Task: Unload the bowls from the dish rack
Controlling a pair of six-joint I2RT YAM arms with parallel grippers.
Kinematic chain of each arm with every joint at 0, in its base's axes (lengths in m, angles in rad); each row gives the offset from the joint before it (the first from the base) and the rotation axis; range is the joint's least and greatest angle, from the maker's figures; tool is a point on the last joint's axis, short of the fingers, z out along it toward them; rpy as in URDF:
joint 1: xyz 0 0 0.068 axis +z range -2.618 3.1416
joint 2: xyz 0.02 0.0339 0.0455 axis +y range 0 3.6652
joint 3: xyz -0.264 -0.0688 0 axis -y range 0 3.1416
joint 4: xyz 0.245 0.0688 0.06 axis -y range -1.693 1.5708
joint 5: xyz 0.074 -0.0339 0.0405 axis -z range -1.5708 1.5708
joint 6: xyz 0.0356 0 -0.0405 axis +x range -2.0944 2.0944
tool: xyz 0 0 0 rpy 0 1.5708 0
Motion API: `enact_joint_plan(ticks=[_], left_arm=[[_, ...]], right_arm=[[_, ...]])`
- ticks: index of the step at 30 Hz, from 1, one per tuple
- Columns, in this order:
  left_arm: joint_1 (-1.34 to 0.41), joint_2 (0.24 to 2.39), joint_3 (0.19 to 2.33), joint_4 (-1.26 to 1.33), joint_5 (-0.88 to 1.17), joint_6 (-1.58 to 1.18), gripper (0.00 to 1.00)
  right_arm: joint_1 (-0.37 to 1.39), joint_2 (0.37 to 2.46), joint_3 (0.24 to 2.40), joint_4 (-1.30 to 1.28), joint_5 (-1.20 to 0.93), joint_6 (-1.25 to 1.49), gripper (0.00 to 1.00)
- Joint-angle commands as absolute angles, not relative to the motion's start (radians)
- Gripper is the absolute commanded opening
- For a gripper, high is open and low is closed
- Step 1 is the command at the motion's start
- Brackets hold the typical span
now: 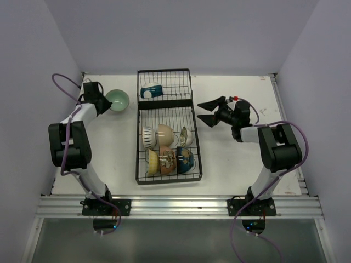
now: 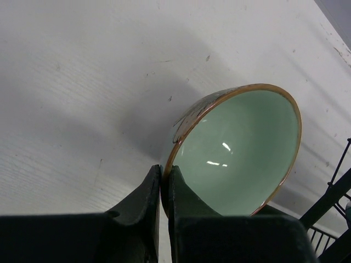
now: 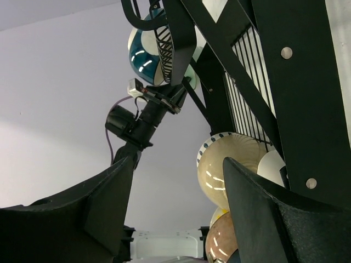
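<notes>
My left pincer (image 2: pixel 164 174) pinches the green bowl's (image 2: pixel 241 148) rim to park it on the desk left of the dish rack (image 1: pixel 138 137), while my right pincer (image 1: pixel 204 111) hangs open right of it.

The green bowl (image 2: pixel 241 153) has a brown rim; the dish rack (image 1: pixel 164 71) is black, the table (image 1: pixel 115 148) white.

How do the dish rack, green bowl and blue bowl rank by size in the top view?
1. dish rack, by far the largest.
2 and 3. green bowl and blue bowl look nearly alike. The blue one sits tilted in the rack and shows less of itself, so I won't rank them.
</notes>
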State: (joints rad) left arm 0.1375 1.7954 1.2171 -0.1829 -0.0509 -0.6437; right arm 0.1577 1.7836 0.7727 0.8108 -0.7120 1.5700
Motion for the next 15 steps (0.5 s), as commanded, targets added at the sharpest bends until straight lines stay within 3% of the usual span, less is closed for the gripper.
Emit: enact_joint_plan(ticks=[1, 15], left_arm=[[0.150, 1.796, 1.233, -0.067, -0.071, -0.672, 0.08], [0.150, 1.856, 1.253, -0.063, -0.086, -0.669, 0.23]], right_arm=[[0.150, 1.792, 0.810, 0.870, -0.746, 1.560, 0.70], [0.144, 1.790, 0.805, 0.877, -0.750, 1.562, 0.70]])
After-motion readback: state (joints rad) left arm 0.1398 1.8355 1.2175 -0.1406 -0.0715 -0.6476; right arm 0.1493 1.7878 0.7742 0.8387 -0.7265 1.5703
